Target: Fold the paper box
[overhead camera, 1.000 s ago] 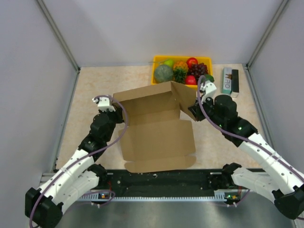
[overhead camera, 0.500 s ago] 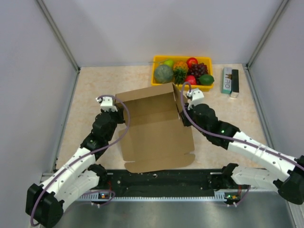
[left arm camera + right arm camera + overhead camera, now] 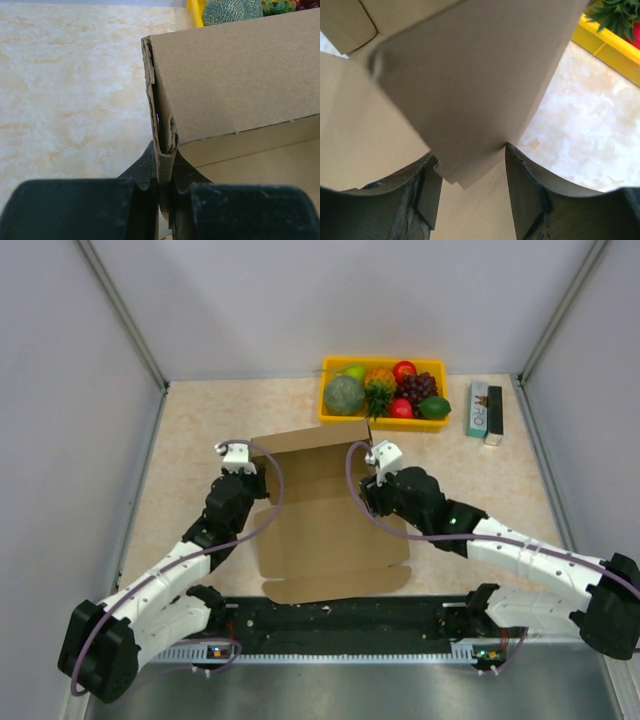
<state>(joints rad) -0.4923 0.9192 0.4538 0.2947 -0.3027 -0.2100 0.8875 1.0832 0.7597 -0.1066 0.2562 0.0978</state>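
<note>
Left wrist view: the paper box is seen pinched tight at its upright left wall by the left gripper. The box itself lies mid-table, just in front of the yellow fruit tray, with its front panel flat. The right gripper is held with jaws parted around the right side flap, unclamped. Raising the side walls is judged the step in hand, and next the right flap would need to be stood up and tucked inward.

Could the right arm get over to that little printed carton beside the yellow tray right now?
Probably yes: only bare table lies between the right gripper and the carton, and its jaws stand open around the paper box flap, gripping nothing.
</note>
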